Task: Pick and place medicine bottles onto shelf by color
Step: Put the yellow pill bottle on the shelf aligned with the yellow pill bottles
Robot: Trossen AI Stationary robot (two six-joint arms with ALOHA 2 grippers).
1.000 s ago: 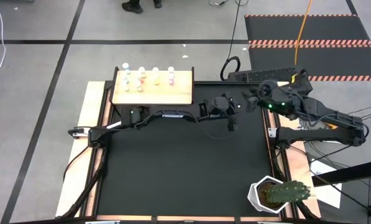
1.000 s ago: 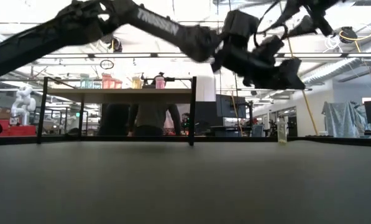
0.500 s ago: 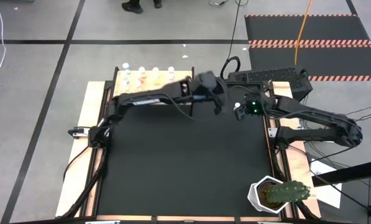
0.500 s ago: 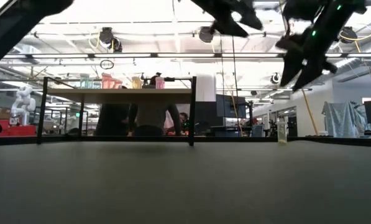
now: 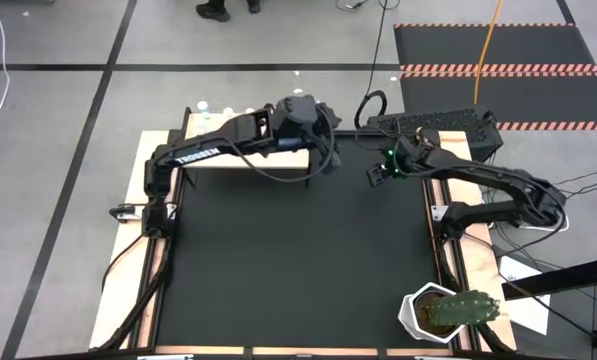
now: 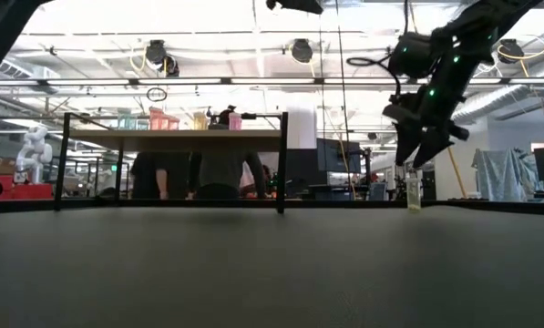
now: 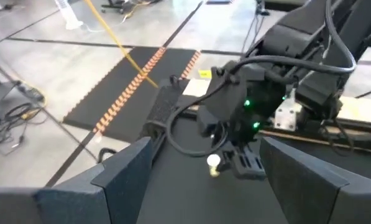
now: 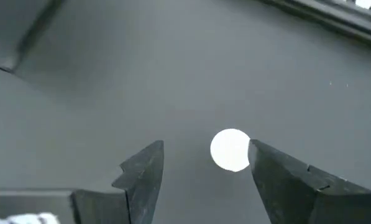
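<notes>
Right gripper (image 8: 204, 165) spread above a white-capped bottle (image 8: 230, 149) on the mat.

Right gripper (image 8: 204, 165): two dark fingers spread apart, pointing down at the mat.
Near finger (image 8: 141, 174): blunt dark tip, well clear of the cap.
Far finger (image 8: 284, 180): broader; its inner edge sits just beside the cap; contact cannot be told.
Bottle cap (image 8: 230, 149): white round disc seen from straight above, lying between the fingers, off-centre toward the far one.
Table mat (image 8: 141, 81): dark grey, fills most of the view.
Table edge (image 8: 334, 15): dark strip across one corner.
</notes>
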